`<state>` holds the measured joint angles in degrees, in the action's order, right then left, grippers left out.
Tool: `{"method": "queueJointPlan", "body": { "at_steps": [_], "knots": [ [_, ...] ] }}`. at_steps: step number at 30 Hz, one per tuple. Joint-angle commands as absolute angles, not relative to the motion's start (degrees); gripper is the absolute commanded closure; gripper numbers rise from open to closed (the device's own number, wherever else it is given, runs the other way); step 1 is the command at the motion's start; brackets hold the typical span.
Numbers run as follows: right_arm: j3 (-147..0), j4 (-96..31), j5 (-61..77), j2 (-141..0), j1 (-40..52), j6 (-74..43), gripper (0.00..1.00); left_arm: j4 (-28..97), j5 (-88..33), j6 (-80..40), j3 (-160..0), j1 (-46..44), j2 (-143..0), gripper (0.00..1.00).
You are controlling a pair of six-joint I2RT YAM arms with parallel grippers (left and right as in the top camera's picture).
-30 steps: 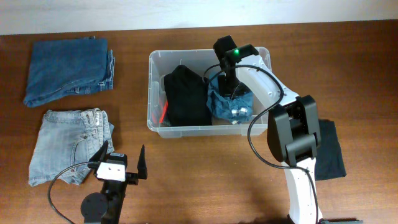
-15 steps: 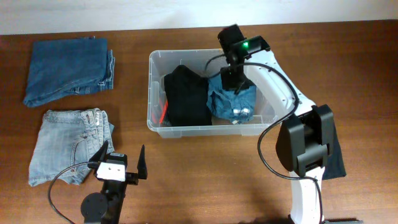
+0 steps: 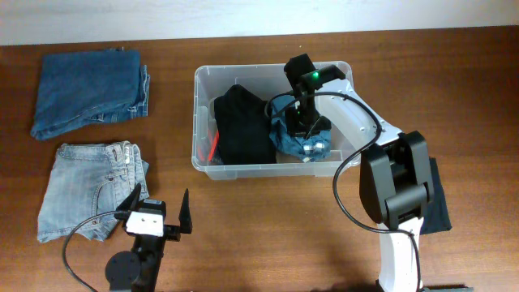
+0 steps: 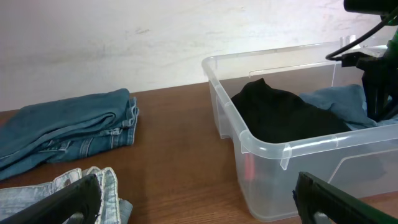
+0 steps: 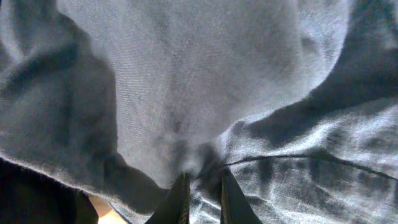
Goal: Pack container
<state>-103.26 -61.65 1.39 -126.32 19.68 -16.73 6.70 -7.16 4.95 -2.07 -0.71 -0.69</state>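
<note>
The clear plastic container (image 3: 199, 122) stands at the table's middle back; it also shows in the left wrist view (image 4: 273, 149). Inside lie a black garment (image 3: 242, 122) on the left and a crumpled blue denim garment (image 3: 304, 144) on the right. My right gripper (image 3: 302, 122) reaches down into the container's right half. In the right wrist view its narrow jaws (image 5: 204, 186) pinch a fold of the blue denim (image 5: 186, 74). My left gripper (image 3: 158, 209) is open and empty near the front edge, its fingers wide apart in the left wrist view (image 4: 199, 205).
Folded dark blue jeans (image 3: 89, 89) lie at the back left, light blue jeans (image 3: 93, 186) at the front left beside my left gripper. A dark cloth (image 3: 434, 195) lies right of the right arm's base. A red item (image 3: 212, 148) shows at the container's left wall.
My right gripper rose and shifted back over the container, then came down again into the blue denim. The denim stayed about the same size. The left arm has not moved.
</note>
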Motion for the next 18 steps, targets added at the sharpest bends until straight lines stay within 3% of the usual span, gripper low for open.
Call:
{"method": "queueJointPlan", "body": {
  "at_steps": [1, 3, 5, 11, 14, 18],
  "knots": [
    [-104.6, -62.6, 2.6, -126.4, 19.4, -17.4, 0.89, 6.8, -7.9, 5.5, -1.8, -0.4, -0.4, 0.01],
    [-107.9, -64.7, 2.4, -124.9, 19.1, -17.4, 0.87, 6.8, -7.9, 5.5, -1.8, -0.4, -0.4, 0.01],
    [-113.0, -67.5, 2.3, -122.7, 18.7, -16.7, 0.80, 6.8, -7.9, 5.5, -1.8, -0.4, -0.4, 0.01],
    [-130.6, -80.4, -3.3, -116.2, 17.1, -16.9, 0.38, 6.8, -7.9, 5.5, -1.8, -0.4, -0.4, 0.01],
    [-136.2, -85.0, -3.7, -112.8, 15.0, -17.7, 0.23, 6.8, -7.9, 5.5, -1.8, -0.4, -0.4, 0.01],
    [-137.9, -89.5, -3.7, -108.2, 10.6, -20.5, 0.21, 6.8, -7.9, 5.5, -1.8, -0.4, -0.4, 0.01]
  ]
}}
